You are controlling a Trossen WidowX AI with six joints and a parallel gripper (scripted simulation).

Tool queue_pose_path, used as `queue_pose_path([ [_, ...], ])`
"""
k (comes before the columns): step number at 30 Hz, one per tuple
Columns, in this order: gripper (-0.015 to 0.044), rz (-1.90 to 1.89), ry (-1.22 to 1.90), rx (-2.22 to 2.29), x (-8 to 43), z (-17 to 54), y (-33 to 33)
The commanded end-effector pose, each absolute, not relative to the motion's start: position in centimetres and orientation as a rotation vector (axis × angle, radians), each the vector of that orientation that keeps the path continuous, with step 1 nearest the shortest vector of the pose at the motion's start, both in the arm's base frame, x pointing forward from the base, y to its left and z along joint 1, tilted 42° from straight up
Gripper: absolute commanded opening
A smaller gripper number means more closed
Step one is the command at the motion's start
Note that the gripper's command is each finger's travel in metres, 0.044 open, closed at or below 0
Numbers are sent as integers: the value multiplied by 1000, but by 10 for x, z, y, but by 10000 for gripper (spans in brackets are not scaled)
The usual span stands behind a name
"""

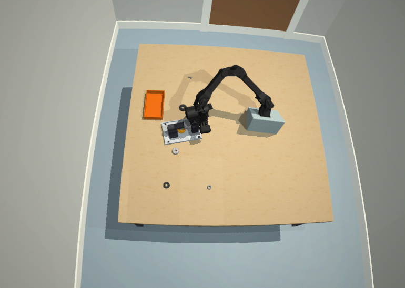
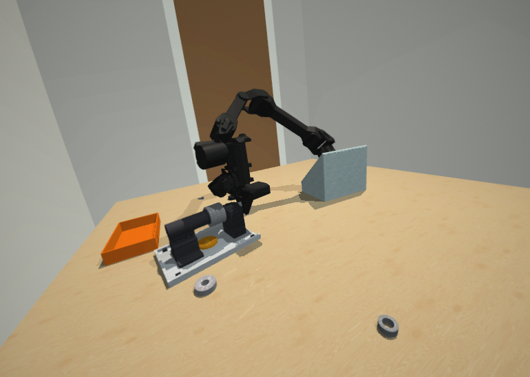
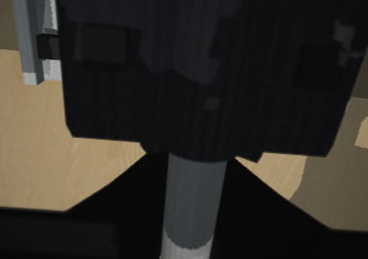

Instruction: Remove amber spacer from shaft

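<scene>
The shaft (image 3: 193, 227) runs out of the support block (image 3: 202, 78) (image 2: 234, 223). My gripper (image 3: 188, 149) is shut on its outer end, behind that block. The big housing block (image 2: 184, 248) (image 1: 173, 133) stands at the other end of the white base plate (image 2: 213, 256) (image 1: 183, 141). The amber spacer (image 2: 208, 242) (image 1: 181, 131) lies flat on the plate under the shaft line, off the shaft. A grey spacer (image 2: 215, 213) sits on the shaft line beside the support block. A dark cylindrical part (image 2: 195, 221) spans from it to the housing. The shaft's depth inside the housing is hidden.
An orange tray (image 1: 153, 117) (image 2: 130, 252) stands left of the plate. A pale ring (image 1: 175, 149) (image 2: 205, 285) lies in front of it. Another ring (image 1: 182, 107) lies behind. A dark ring (image 1: 164, 186) and small grey ring (image 1: 209, 187) lie farther forward. The arm stands at a blue-grey wedge (image 1: 265, 124) (image 2: 344, 174).
</scene>
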State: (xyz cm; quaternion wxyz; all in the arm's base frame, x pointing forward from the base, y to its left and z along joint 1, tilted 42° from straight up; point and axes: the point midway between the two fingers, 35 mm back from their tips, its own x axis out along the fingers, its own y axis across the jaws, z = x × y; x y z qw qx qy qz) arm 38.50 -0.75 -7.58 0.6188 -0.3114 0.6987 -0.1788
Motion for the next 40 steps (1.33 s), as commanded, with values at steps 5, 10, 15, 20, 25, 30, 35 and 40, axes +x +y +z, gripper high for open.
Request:
queue_pose_path([
  [5,0,-410,1602,-717,390,-76,-7],
  [10,0,-410,1602,-717,391,-76,-7],
  [15,0,-410,1602,-717,393,-76,-6],
  [20,0,-410,1602,-717,393,-76,-6],
  [25,0,-410,1602,-717,394,-76,-6],
  [30,105,-411,1615,-719,390,-77,-7],
  [35,236,-411,1615,-719,390,-77,-7],
  [40,367,-410,1613,-719,390,-71,-2],
])
